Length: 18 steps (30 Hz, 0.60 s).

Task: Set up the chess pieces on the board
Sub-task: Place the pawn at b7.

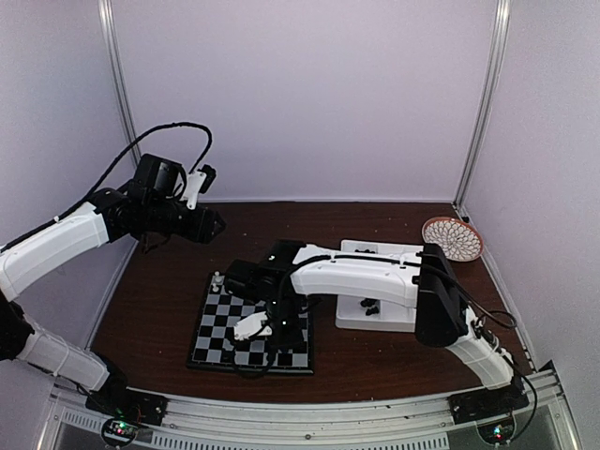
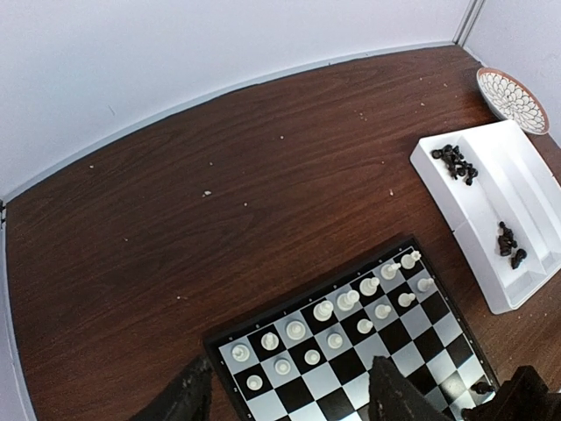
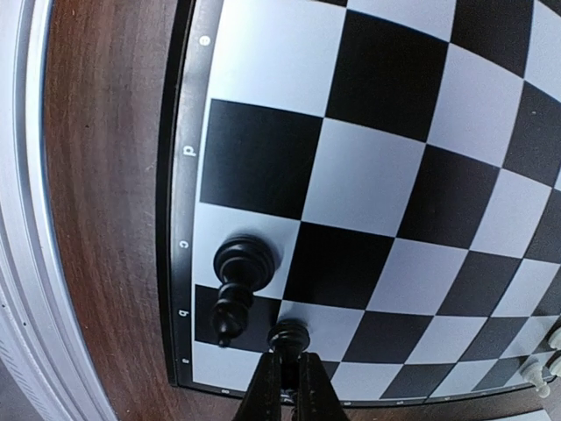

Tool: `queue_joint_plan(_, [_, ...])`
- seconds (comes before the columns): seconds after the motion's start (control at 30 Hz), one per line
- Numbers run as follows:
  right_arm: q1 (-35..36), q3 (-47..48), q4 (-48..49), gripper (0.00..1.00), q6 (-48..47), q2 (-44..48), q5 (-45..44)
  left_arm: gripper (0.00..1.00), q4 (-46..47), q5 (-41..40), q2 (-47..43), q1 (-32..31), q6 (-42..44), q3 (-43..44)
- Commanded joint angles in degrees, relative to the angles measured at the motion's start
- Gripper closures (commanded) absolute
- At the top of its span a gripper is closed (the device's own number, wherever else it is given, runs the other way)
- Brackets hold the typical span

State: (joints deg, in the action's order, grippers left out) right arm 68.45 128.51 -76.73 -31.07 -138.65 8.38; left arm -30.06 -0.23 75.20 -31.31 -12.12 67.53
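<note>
The board (image 1: 220, 328) lies at the table's front middle. White chess pieces (image 2: 324, 309) stand in two rows along its far edge. My right gripper (image 3: 285, 379) is low over the board's near corner, shut on a small black piece (image 3: 289, 335) that stands on a pale square. A taller black piece (image 3: 237, 279) stands on the square beside it. More black pieces (image 2: 456, 162) lie in the white tray (image 2: 478, 219). My left gripper (image 1: 211, 225) is open and empty, held high above the table's left back; its dark fingers (image 2: 188, 399) frame the board.
A patterned bowl (image 1: 452, 238) sits at the back right beside the tray (image 1: 349, 319). The right arm stretches across the tray and the board's right side. The enclosure's walls stand close on three sides.
</note>
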Motion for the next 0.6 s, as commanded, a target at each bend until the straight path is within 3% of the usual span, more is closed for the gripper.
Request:
queue_joint_plan(0.0, [0.2,1.3,-0.8,0.94,0.7,-1.1,0.0,0.39,1.4,0.2,-1.2,0.4,-0.4,0.9])
queue_joint_plan(0.57, [0.0,1.0,0.0,0.93,1.3,-2.2,-4.0,0.39,1.4,2.1,-1.0,0.4,-0.6,0.9])
